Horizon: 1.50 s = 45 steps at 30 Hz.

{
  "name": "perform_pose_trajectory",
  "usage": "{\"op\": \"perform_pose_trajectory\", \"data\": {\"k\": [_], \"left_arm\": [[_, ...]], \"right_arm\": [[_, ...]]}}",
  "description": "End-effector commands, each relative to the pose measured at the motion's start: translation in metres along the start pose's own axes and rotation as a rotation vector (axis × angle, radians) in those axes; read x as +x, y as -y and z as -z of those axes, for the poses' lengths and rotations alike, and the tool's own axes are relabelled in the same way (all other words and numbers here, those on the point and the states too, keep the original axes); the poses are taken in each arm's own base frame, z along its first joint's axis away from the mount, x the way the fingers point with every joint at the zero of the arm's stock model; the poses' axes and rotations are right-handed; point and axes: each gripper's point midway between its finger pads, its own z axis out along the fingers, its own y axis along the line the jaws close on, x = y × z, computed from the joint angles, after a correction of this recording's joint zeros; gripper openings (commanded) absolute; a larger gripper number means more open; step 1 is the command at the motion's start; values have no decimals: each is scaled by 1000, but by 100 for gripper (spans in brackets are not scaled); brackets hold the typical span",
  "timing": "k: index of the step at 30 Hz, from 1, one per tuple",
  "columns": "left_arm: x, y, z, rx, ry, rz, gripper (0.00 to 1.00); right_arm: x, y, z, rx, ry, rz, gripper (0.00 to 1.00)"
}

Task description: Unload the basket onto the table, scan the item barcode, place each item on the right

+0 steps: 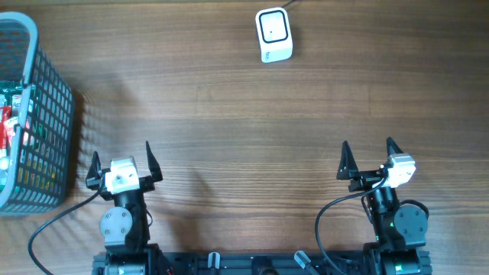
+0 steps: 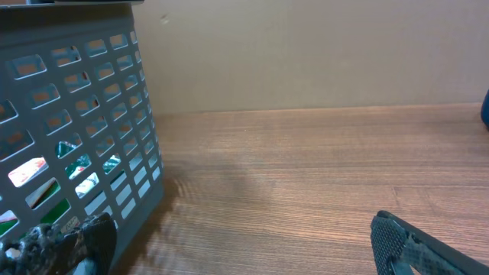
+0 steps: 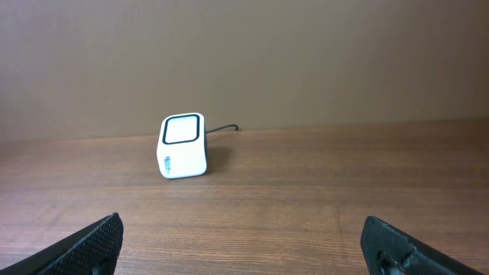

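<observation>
Jaws both spread wide and empty at near edge; packets (image 1: 9,114) in basket (image 1: 53,122) at left, well apart from scanner (image 1: 273,34) far across worktop (image 1: 229,114), probably light, crinkly, slippery: pinch along a flat edge.

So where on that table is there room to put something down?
Bare wood runs from the basket on the left to the scanner at the far edge, and down to the open left pincer and right pincer. Right of the scanner is free too. Only the basket is crowded.
</observation>
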Motion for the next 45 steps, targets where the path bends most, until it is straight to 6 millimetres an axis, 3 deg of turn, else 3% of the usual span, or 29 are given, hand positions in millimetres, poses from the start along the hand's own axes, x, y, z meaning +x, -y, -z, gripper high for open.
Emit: {"op": "perform_pose_trajectory", "data": {"k": [1,45], "left_arm": [[-1,19,2,69,6,-20,100],[-1,19,2,69,6,-20,100]], "right_arm": [[1,2,-1,7,-5,-6,100],[1,2,-1,7,-5,-6,100]]}}
